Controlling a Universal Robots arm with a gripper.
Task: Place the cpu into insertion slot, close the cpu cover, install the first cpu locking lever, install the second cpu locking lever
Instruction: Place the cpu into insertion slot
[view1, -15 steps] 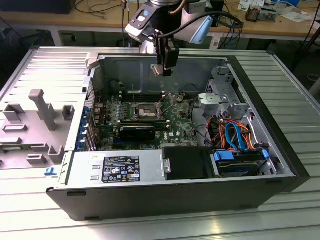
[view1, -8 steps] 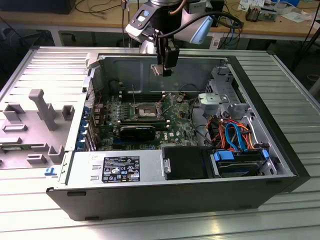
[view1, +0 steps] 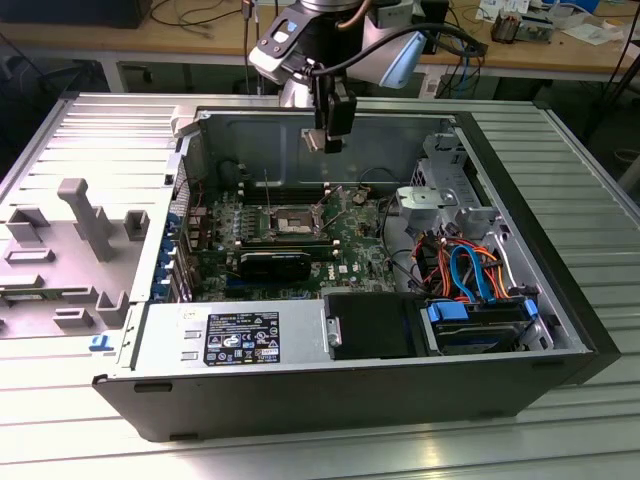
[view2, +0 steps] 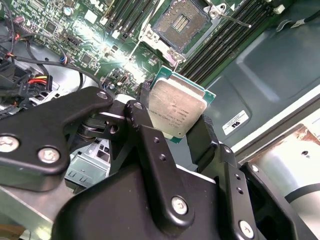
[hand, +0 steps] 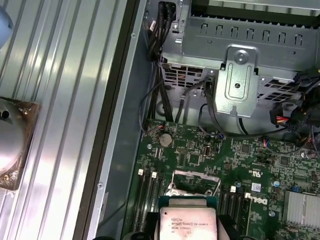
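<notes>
Pincer (view2: 174, 127) closed on the cpu (view2: 176, 106): 2 black fingers (view2: 142, 117) clamp opposite edges of the chip. Its silvery top faces the second wrist camera, and a thin green border shows around it. The chip hangs in the air, tilted and clear of the green motherboard (view1: 345, 245).

The insertion slot (view2: 181, 21) lies beneath and ahead of the chip, well apart from it. Its dark contact field is uncovered inside the silver rim. In the first wrist view the chip sits just short of the slot, on the same line.

In the exterior view the pincer hovers over the open computer case (view1: 400, 395), near the case's far wall, with the slot lower down toward mid-board. The case lies across the middle of the ribbed metal table (view1: 560, 130). A grey fixture (view1: 85, 215) rests near the table's edge at the exterior view's left.
</notes>
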